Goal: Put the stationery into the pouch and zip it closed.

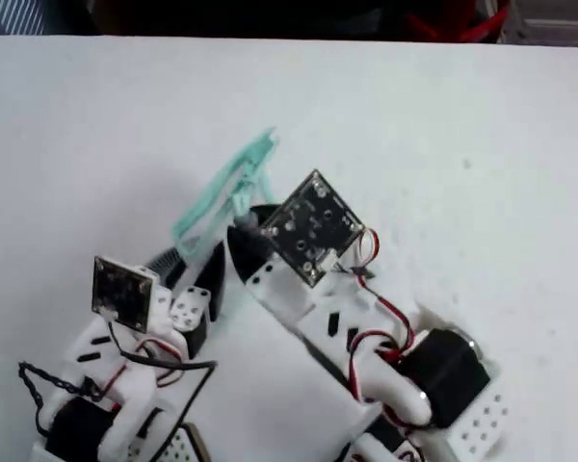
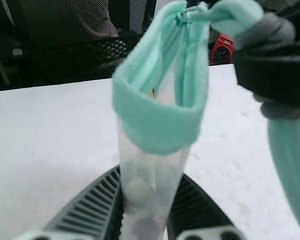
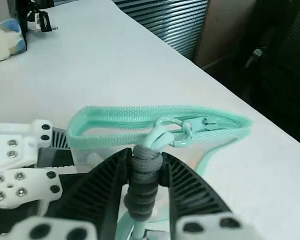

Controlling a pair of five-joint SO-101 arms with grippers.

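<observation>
My left gripper (image 2: 149, 176) is closed on the clear side of the pouch (image 2: 157, 115) and holds it up off the table (image 1: 443, 125). The pouch sits near the middle of the table, a bit closer to the near edge where my arms stand. My right gripper (image 3: 142, 160) is pinched on the grey loop (image 3: 142, 192), which is tied to the zip ring (image 3: 172, 131).

The green top of the pouch gapes open, so I think the zip is not shut yet. Something small and round (image 2: 138, 189) shows through the clear side, but I cannot tell what it is.

To do this part well, I think my left gripper should hold tight and stay put. My right one should pull the loop straight along the green top, not up and not sideways. A slow, even pull should stop the zip from sticking or the pouch from slipping out.

My two grippers are very close together, so they could bump. The far edge and the right edge are well away from the pouch, but I would pull to the near left, toward my left gripper.
</observation>
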